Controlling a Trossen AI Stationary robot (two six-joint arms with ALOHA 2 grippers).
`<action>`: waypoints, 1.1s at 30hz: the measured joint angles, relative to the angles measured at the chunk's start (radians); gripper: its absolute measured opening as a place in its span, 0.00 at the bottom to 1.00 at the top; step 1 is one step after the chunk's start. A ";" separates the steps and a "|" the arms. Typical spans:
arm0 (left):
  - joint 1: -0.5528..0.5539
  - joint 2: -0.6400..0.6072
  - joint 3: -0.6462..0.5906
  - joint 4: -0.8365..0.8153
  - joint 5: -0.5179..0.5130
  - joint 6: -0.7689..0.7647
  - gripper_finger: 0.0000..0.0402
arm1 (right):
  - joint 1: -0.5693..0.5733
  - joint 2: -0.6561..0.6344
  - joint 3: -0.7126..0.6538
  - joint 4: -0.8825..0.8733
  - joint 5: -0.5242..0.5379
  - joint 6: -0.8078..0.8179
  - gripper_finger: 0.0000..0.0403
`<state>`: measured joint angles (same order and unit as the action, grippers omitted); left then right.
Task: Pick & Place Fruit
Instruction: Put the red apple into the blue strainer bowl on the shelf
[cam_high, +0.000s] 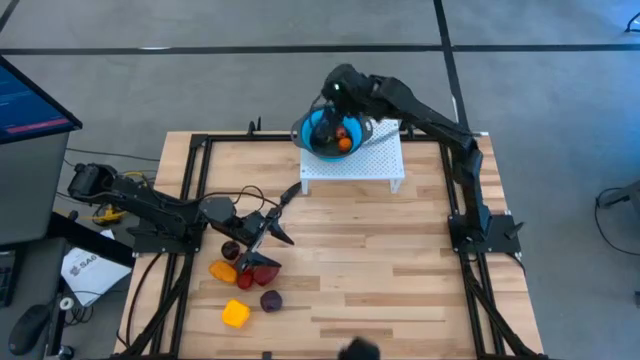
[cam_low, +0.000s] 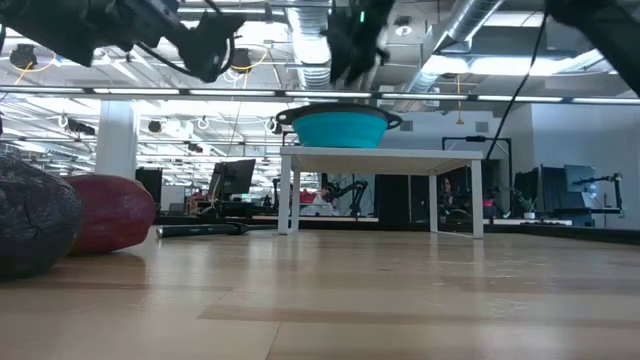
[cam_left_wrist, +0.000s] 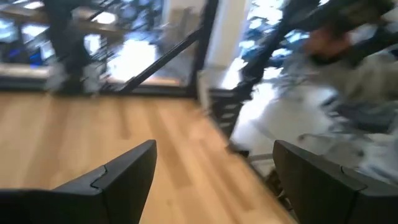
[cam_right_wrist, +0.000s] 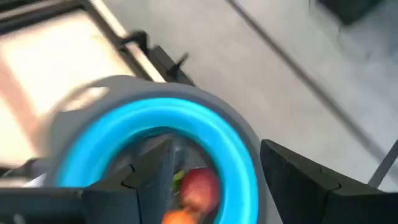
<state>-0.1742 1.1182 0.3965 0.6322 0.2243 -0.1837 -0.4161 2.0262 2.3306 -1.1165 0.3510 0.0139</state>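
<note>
A round blue bowl (cam_high: 318, 133) stands on a white perforated stand (cam_high: 360, 165) at the table's far side. It holds an orange fruit (cam_high: 345, 143) and a red fruit (cam_right_wrist: 199, 188). My right gripper (cam_right_wrist: 214, 180) hangs open above the bowl (cam_right_wrist: 155, 124). One finger is over the inside and the other outside the rim. Near the left edge more fruit lie on the wood: orange (cam_high: 222, 270), red (cam_high: 262, 273), dark purple (cam_high: 270, 300), blocky yellow (cam_high: 235, 314). My left gripper (cam_high: 268, 243) hovers open over this group, nothing between its fingers (cam_left_wrist: 127, 174).
A slim black knife (cam_high: 290, 196) lies on the table between the fruit group and the stand. In the low view a dark purple fruit (cam_low: 30, 225) and a red one (cam_low: 115, 212) sit close by. Bare wood stretches across the table's middle and right (cam_high: 400, 260).
</note>
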 joint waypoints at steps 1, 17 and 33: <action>-0.007 -0.014 0.000 -0.044 -0.046 0.000 0.78 | 0.038 -0.023 0.000 -0.004 0.027 -0.021 0.57; -0.179 -0.128 0.235 -0.963 -0.439 -0.102 0.78 | 0.719 -0.018 0.000 -0.387 0.471 0.352 0.57; -0.316 0.347 0.455 -1.280 -0.453 -0.560 0.78 | 1.118 0.294 -0.181 -0.417 0.674 1.355 0.57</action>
<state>-0.4903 1.4648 0.8515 -0.6480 -0.2287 -0.7436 0.7018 2.3199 2.1501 -1.5333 1.0245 1.3692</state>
